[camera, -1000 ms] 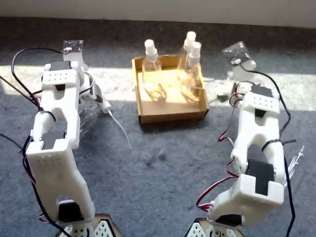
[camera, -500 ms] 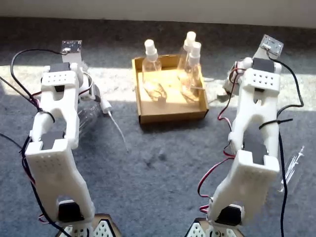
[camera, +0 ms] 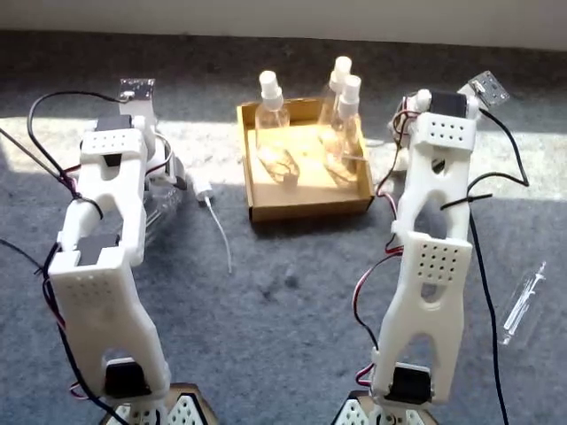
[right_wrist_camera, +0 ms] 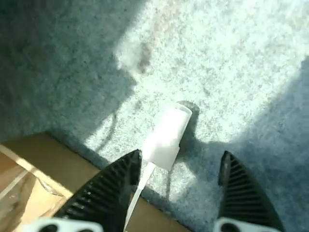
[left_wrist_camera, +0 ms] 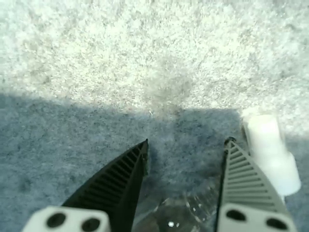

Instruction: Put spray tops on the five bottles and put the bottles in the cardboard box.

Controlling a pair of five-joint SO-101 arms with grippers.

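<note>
The cardboard box [camera: 308, 205] sits at the table's far middle with three capped clear bottles [camera: 271, 111] standing in it. My left arm [camera: 111, 190] hangs over an uncapped clear bottle [camera: 162, 202] lying on the carpet. My left gripper [left_wrist_camera: 187, 142] is open astride that bottle [left_wrist_camera: 186, 212], with a white spray top [left_wrist_camera: 270, 150] just outside one finger. This spray top [camera: 205, 189] trails its tube toward the front. My right gripper [right_wrist_camera: 181, 153] is open above another spray top [right_wrist_camera: 166, 133] beside the box's corner [right_wrist_camera: 43, 157]. A further bottle [camera: 523, 303] lies at the right.
Grey carpet [camera: 292, 301] covers the table, with a sunlit band across the far part. Cables run along both arms. My right arm [camera: 438, 204] stretches close along the box's right wall.
My right arm has unfolded and swung forward to the right side of the box, uncovering the bottle at the right. The spray top by my left arm now lies slightly further right.
</note>
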